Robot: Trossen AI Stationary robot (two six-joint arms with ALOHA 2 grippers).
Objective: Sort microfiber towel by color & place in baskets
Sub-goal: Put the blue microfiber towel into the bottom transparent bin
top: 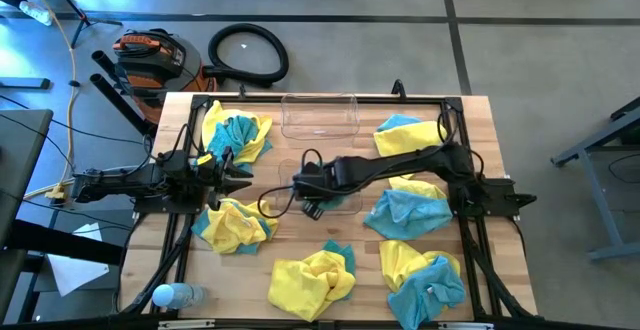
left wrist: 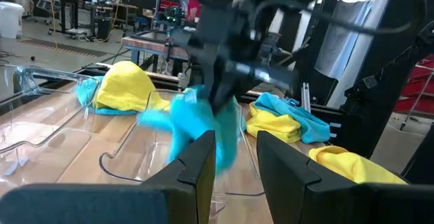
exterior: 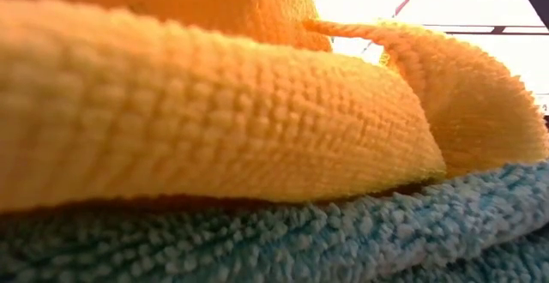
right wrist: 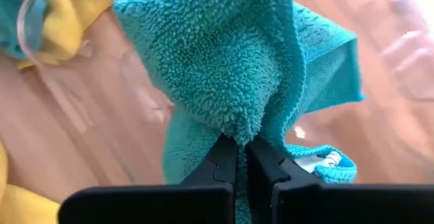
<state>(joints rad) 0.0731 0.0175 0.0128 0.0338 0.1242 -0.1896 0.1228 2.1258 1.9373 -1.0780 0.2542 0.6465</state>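
We see the right gripper (right wrist: 241, 157), jaws clenched on a fold of a soft turquoise-blue microfiber towel (right wrist: 237, 61), hanging over the nearer of two clear rectangular plastic baskets (left wrist: 88, 132) at the middle of the wooden tabletop (top: 300, 245); the left gripper (left wrist: 234, 157) waits just beside it, jaws parted and empty. To do this step well, we judge, the towel should be lowered until its trailing corners lie inside the rim, and only then released.
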